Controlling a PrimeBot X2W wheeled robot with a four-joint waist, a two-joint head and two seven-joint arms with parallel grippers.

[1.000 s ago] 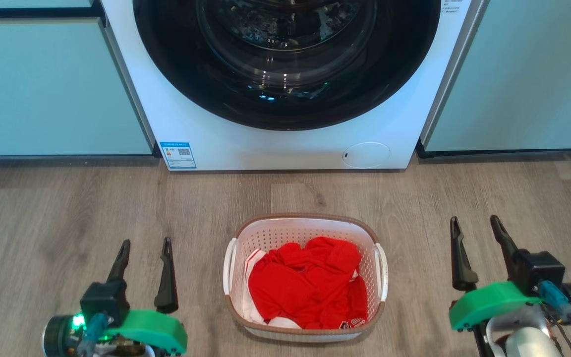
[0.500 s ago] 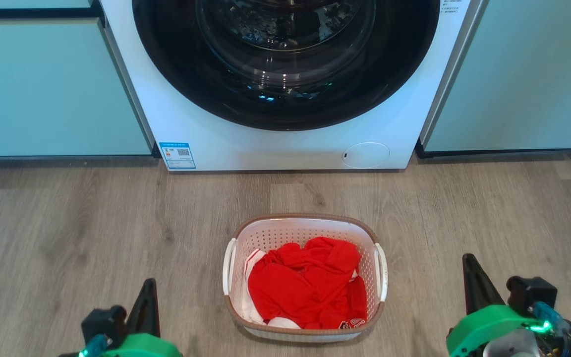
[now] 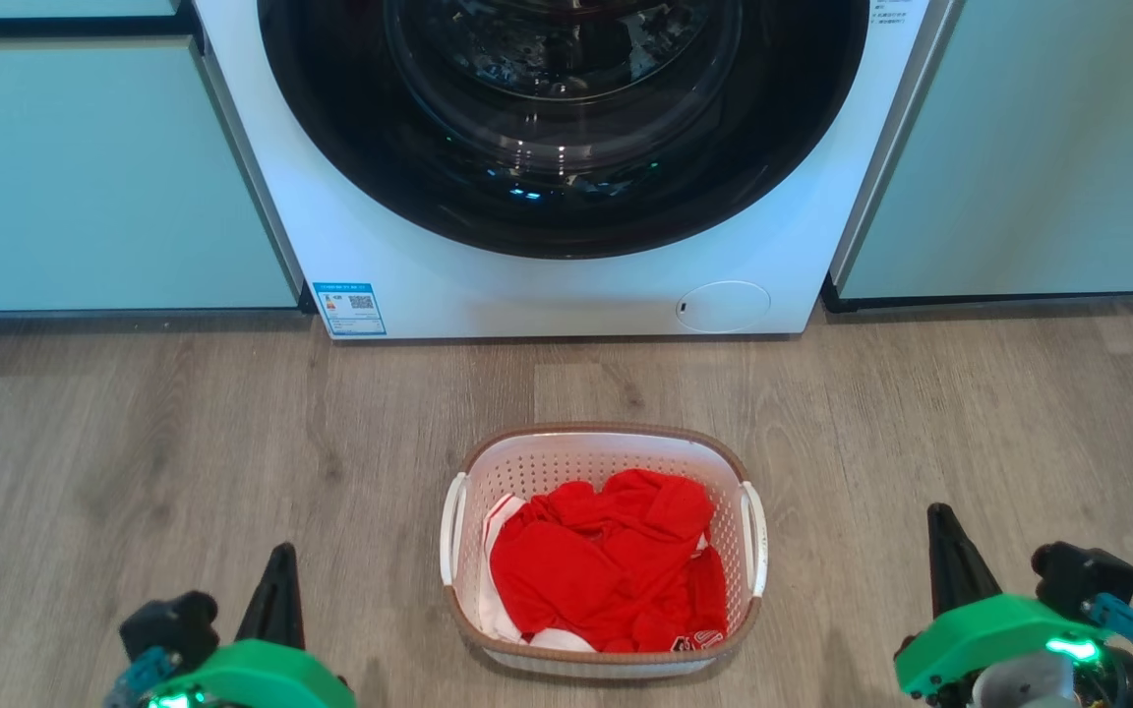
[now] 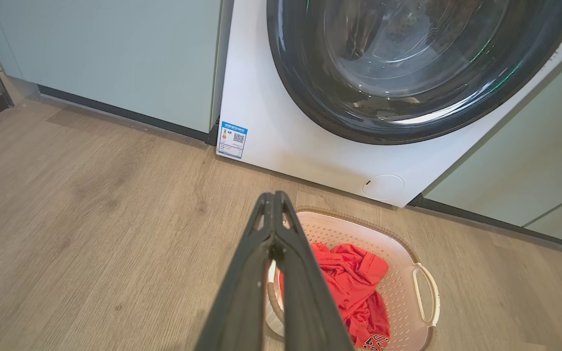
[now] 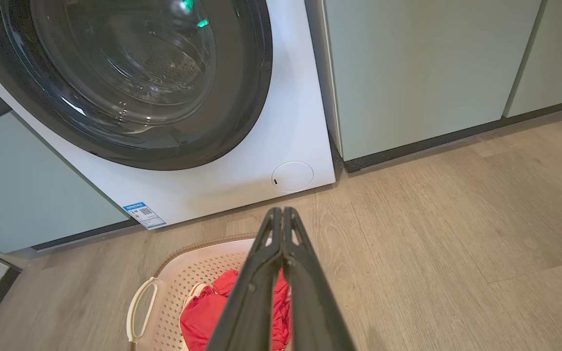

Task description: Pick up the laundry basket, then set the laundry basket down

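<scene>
Both fingers pairs seemingly flanking basket

**Colours Before the Washer**

White plastic on the laundry basket, dotted all over with rows of small round holes. Brown woven-look band round its rim, white on both handles. Bright red for the clothing inside, with a white edge at its left and white lettering on a dark patch near the front. Glossy white on the washer, black round its door ring, blue and white on the small label. Pale mint green on the cabinets, black along the base strip. Runs grey-brown with wood grain across the floor. Dull black on the fingers of the left gripper and right gripper, vivid green on the housings behind.
</scene>
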